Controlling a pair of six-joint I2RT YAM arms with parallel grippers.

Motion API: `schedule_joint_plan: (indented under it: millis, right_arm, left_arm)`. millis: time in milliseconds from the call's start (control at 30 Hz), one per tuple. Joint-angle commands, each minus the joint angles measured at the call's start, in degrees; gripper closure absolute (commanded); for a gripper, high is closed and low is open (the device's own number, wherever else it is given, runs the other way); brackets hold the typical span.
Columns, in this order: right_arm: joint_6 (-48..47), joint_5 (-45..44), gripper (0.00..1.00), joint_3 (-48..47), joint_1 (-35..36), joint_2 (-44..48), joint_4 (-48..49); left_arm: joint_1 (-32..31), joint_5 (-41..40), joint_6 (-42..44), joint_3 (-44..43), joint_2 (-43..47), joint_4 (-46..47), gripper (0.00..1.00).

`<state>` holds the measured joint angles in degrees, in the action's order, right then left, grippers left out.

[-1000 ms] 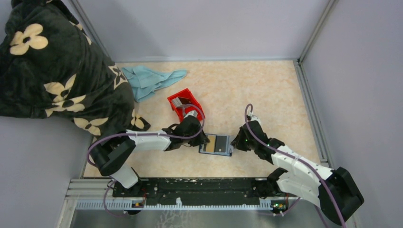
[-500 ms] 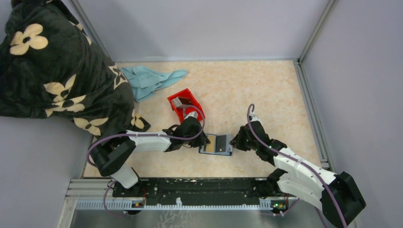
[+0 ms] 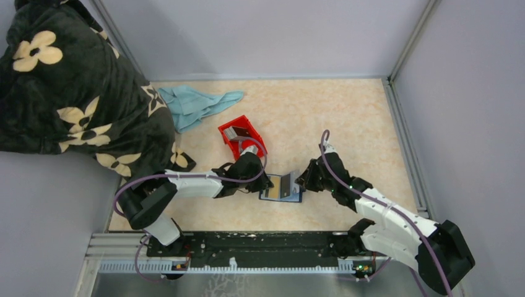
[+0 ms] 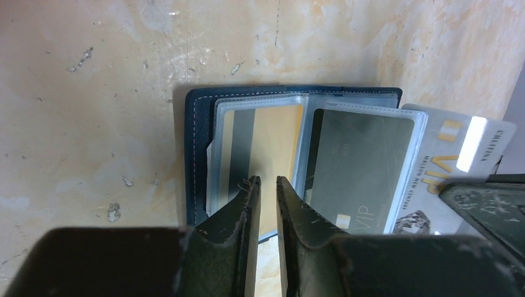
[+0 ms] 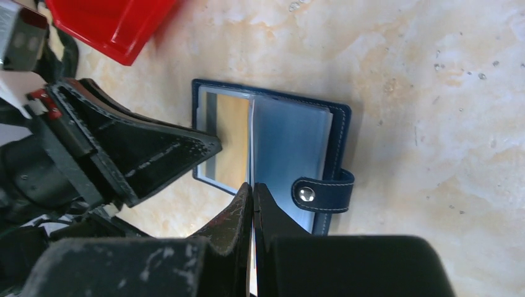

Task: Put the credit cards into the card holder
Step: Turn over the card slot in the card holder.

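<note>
Black left gripper [image 4: 266, 180], fingers barely parted and gripping nothing, pins the left page of the open navy card holder [image 4: 197, 154]. At its right edge a silver VIP card [image 4: 452, 148] points lengthwise toward the sleeve, clamped in the right gripper [image 5: 252, 185].

Looks down on whole table [image 3: 347, 117] from above near edge; peers close from both wrists, opposite sides, sharing card holder [image 4: 197, 154].
</note>
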<state>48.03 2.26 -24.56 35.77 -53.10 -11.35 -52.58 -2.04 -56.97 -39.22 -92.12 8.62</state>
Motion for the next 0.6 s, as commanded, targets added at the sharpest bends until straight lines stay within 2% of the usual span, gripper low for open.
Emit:
schedule_joint_plan:
  millis: [0, 333, 567]
  right_arm:
    - [-0.11, 0.27, 1.00, -4.35, 1.04, -1.37, 4.47]
    - [0.38, -2.17, 1.00, -7.31, 5.91, -7.92, 7.11]
    - [0.48, -3.23, 1.00, -8.02, 7.66, -10.56, 8.24]
  left_arm:
    - [-0.40, -1.60, 2.22, 2.99, -1.14, -7.01, 0.77]
    - [-0.37, -3.00, 2.63, 3.87, 2.10, -8.34, 0.77]
    - [-0.40, -6.53, 2.74, 4.51, 8.33, -12.63, 0.77]
